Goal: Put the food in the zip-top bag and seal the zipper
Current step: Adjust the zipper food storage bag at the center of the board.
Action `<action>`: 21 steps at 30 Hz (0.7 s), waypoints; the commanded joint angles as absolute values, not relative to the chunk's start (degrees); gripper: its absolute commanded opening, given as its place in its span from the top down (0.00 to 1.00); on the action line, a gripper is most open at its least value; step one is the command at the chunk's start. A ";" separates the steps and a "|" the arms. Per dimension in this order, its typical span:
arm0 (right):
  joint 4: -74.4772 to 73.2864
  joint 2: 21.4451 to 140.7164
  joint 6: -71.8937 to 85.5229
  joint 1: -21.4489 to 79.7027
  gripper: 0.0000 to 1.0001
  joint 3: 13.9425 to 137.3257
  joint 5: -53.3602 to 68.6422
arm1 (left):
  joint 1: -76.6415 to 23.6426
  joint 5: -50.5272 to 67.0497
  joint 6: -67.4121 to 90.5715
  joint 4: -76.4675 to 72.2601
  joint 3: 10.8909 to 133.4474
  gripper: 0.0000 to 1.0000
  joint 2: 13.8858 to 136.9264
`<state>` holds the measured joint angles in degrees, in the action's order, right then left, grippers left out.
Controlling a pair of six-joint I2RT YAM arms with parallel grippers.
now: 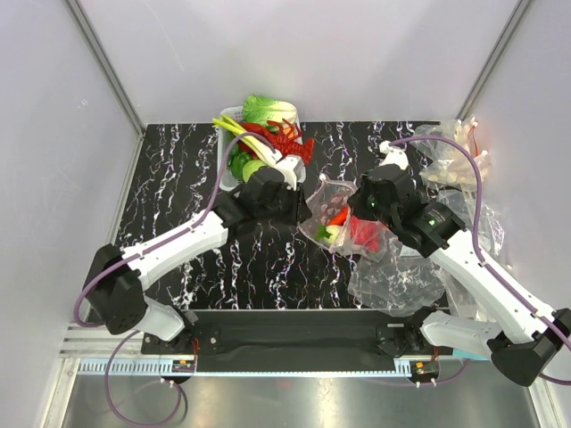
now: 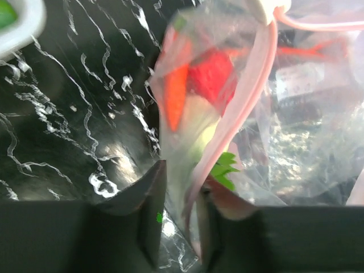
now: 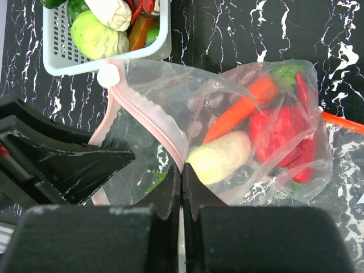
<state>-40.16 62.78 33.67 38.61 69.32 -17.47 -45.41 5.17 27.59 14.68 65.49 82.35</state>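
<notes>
Top external view shows the surface (image 1: 178, 178) with the zip-top bag (image 1: 332, 201) between both arms, some food (image 3: 227, 156) inside and more in the basket (image 1: 225, 178). Loading looks midway, so the mouth must be held open next. The left fingers (image 2: 149, 199) are closing on the zipper and the right fingers (image 3: 196, 196) pinch it.

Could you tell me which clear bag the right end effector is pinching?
The pink-zippered bag holding food; the other bags lie loose beside it.

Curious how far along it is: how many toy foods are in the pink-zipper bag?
4 visible: orange carrot at the top, pale white piece below it, red pepper to their right, red chili along the right edge. Green bits suggest more hidden.
</notes>
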 commanded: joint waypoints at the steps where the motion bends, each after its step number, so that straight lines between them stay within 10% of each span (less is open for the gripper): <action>1: -39.20 62.84 33.22 38.41 1.00 69.96 -18.99 | -45.62 8.35 26.81 12.66 68.38 0.76 81.04; 5: -38.24 64.33 32.35 38.32 1.00 71.10 -17.15 | -45.62 7.56 26.81 13.01 70.66 0.92 79.28; 21: -40.52 68.64 32.08 38.41 1.00 76.65 -20.66 | -45.97 9.85 25.22 19.69 81.30 0.91 73.74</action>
<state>-40.34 69.08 31.24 38.61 78.15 -18.48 -45.69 9.23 26.55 20.16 79.53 75.29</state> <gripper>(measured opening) 0.011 0.083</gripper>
